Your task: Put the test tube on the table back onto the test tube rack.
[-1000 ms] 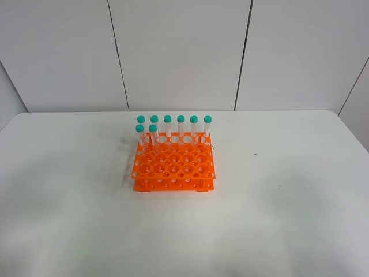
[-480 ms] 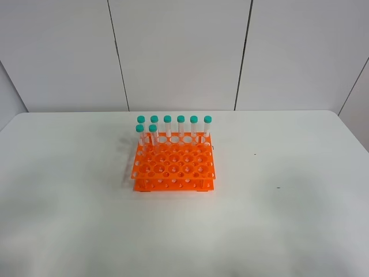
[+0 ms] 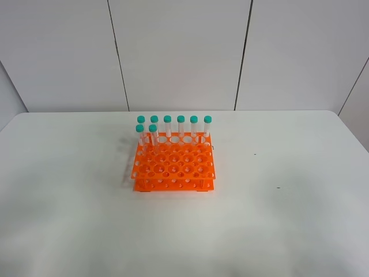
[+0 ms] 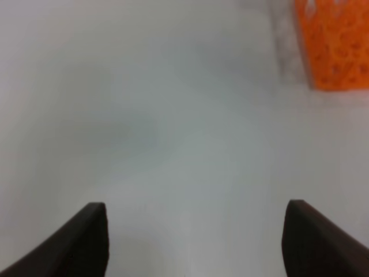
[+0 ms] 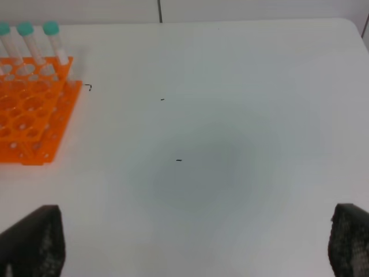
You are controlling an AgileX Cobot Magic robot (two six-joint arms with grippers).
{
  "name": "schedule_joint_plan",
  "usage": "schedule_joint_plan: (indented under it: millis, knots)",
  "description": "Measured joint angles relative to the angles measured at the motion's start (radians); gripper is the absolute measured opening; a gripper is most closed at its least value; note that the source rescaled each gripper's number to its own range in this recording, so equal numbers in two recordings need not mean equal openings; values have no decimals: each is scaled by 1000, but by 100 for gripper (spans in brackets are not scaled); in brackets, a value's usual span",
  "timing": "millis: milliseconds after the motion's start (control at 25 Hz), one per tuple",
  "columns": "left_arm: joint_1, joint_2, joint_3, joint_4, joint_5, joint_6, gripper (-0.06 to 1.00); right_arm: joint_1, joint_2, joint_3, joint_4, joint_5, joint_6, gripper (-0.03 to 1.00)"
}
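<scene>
The test tube rack [image 3: 173, 165] stands on the worktop [image 3: 300, 219], slightly left of centre. Six tubes [image 3: 180, 127] stand upright along its rear row; two more tubes [image 3: 146, 135] stand just in front, at the left end. Apparently no tube lies loose on the worktop.

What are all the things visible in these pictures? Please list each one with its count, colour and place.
Test tube rack: one, bright orange, middle of the table.
Test tubes: eight, clear with teal-green caps, upright in the rack; six in the back row, two in the next row at its left end. None seen lying on the table.
Table: one, white, fills the scene.
Wall panels: white, behind the table.
Left claw: dark fingers, open, over bare table.
Right claw: dark fingers, open, over bare table.
</scene>
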Motion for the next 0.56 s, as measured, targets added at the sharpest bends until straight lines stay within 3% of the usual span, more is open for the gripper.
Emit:
schedule_joint_plan:
  millis: [560]
  knots:
    - [0, -10, 0, 0, 1, 0, 99, 0, 0, 0, 0, 0, 0, 100]
